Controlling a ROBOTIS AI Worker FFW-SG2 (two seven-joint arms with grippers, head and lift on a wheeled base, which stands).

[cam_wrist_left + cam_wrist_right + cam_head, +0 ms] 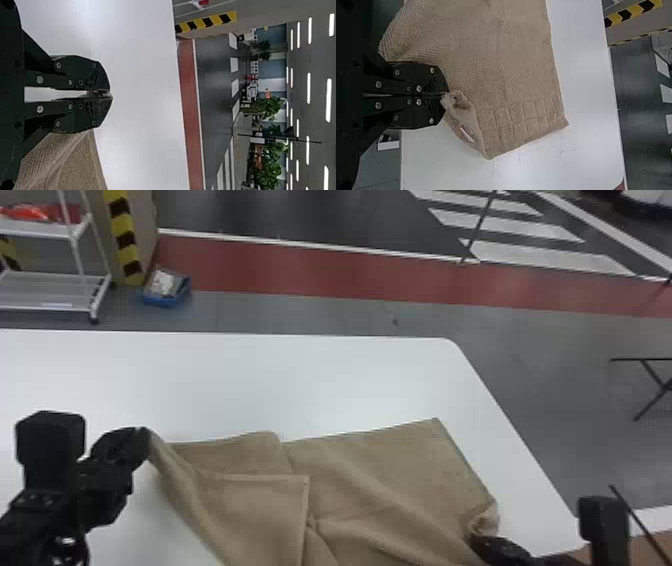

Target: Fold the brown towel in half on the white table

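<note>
At the left in the head view, my left gripper (142,437) is shut on a raised corner of the brown towel (380,485). The cloth slopes down from it to a folded-over flap near the middle, while the towel's right part lies on the white table (310,380). In the left wrist view the left gripper (110,94) pinches the cloth between its tips. My right gripper (482,540) is at the towel's near right corner; in the right wrist view the right gripper (446,95) is shut on a bunched bit of it, beside a small white tag.
The table's right edge (515,430) slants past the towel. Beyond the far edge, a white wheeled rack (50,282) and a blue bin (166,290) stand on the floor. A dark folding stand (652,377) is off to the right.
</note>
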